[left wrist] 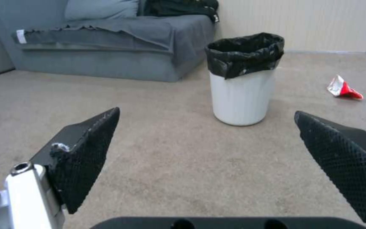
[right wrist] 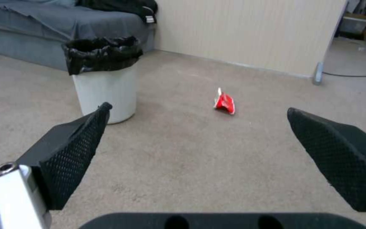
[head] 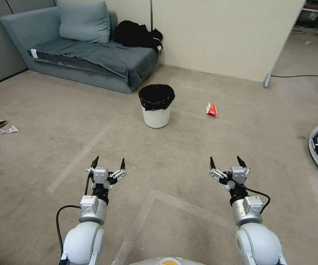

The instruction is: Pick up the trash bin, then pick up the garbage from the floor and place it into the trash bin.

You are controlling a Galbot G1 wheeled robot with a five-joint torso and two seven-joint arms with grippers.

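Carpeted floor (head: pixel 203 147), trash bin (head: pixel 156 114) upright, left gripper (head: pixel 108 164) and right gripper (head: pixel 225 163) spread wide, empty

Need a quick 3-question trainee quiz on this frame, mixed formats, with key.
1. True or false: the left end effector is shut on the trash bin.
2. The red-and-white wrapper lies: A) inside the bin, B) on the floor to the robot's right of the bin, C) on the sofa.
3. Fill in: the bin's rim is covered by a black ____.

Key: 1 false, both it and the right end effector are open and short of the bin; 2 B; 3 liner bag.
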